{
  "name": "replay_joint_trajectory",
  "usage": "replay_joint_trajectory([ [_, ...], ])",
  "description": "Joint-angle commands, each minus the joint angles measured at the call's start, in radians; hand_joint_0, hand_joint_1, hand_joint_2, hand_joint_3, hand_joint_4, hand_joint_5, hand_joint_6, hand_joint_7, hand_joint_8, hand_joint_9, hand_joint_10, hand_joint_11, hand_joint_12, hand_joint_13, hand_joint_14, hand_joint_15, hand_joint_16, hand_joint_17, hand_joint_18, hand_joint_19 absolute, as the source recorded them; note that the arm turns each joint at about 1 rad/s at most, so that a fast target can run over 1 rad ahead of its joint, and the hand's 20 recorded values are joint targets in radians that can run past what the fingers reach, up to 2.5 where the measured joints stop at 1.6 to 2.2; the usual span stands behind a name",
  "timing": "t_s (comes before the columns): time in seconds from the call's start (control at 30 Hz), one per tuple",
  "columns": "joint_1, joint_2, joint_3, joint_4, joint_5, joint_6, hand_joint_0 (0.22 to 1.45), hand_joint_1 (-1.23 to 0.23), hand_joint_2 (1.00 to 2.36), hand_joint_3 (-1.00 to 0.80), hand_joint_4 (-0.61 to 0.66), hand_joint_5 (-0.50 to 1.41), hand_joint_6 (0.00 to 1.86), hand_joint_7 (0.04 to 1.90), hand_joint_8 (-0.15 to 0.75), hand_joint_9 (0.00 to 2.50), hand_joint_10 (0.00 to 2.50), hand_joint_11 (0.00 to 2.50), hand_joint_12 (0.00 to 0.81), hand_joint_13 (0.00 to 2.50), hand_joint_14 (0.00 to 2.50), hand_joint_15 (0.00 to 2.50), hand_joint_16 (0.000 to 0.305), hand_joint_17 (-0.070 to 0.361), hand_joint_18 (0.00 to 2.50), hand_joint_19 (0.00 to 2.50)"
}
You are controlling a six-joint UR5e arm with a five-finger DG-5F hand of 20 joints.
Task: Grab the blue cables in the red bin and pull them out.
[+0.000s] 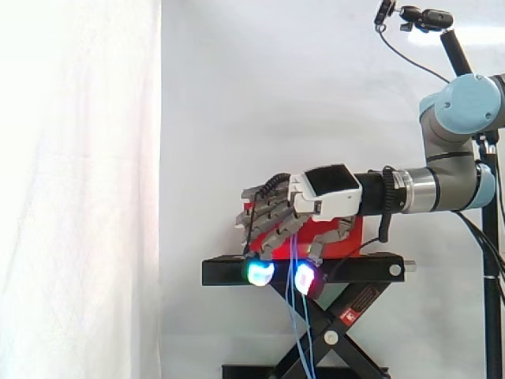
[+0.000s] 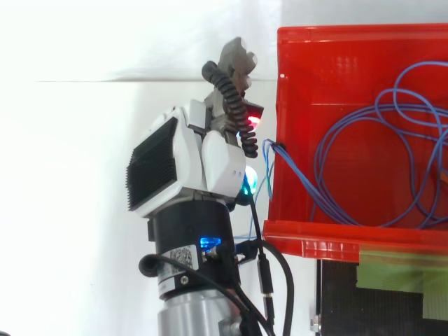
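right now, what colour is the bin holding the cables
The bin is red, clearest in the top view.

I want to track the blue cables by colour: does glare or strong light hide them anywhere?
Top view: the red bin is evenly lit, the blue cables plain against it. Side view: the curtain is blown out white at left, and the hand's glowing pads flare right beside the hanging cables.

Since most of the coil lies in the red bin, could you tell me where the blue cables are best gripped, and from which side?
I'd take the blue cables where the strands bunch and cross the red bin's left wall in the top view, coming from outside, on the hand's side; the loops inside lie flat and spread.
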Motion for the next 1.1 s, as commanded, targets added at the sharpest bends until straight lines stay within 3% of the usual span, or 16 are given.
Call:
replay_joint_trajectory([
  [0.0,-0.004,0.000,0.000,-0.048,-0.005,-0.027,0.79,-1.03,1.00,-1.00,0.09,0.84,0.01,0.55,0.204,0.68,0.01,0.27,0.304,0.47,0.01,0.18,0.041,0.093,0.29,0.17],
  [0.3,-0.008,0.002,0.000,-0.099,-0.005,-0.050,0.79,-1.03,1.00,-1.00,0.09,0.84,0.02,0.55,0.206,0.68,0.01,0.26,0.304,0.47,0.01,0.18,0.041,0.093,0.29,0.18],
  [0.5,-0.010,0.000,0.005,-0.097,-0.005,-0.064,0.79,-1.02,1.00,-1.00,0.08,0.84,0.02,0.55,0.205,0.68,0.01,0.26,0.302,0.47,0.01,0.19,0.041,0.093,0.29,0.18],
  [0.73,-0.010,0.000,0.006,-0.079,-0.006,-0.153,0.79,-1.02,1.00,-1.00,0.08,0.83,0.02,0.54,0.204,0.68,0.01,0.26,0.303,0.47,0.01,0.18,0.041,0.093,0.29,0.18],
  [1.07,-0.008,0.002,0.006,-0.062,-0.006,-0.193,0.80,-1.03,1.00,-1.00,0.08,0.82,0.01,0.51,0.202,0.67,0.01,0.26,0.303,0.47,0.01,0.18,0.041,0.093,0.29,0.18],
])
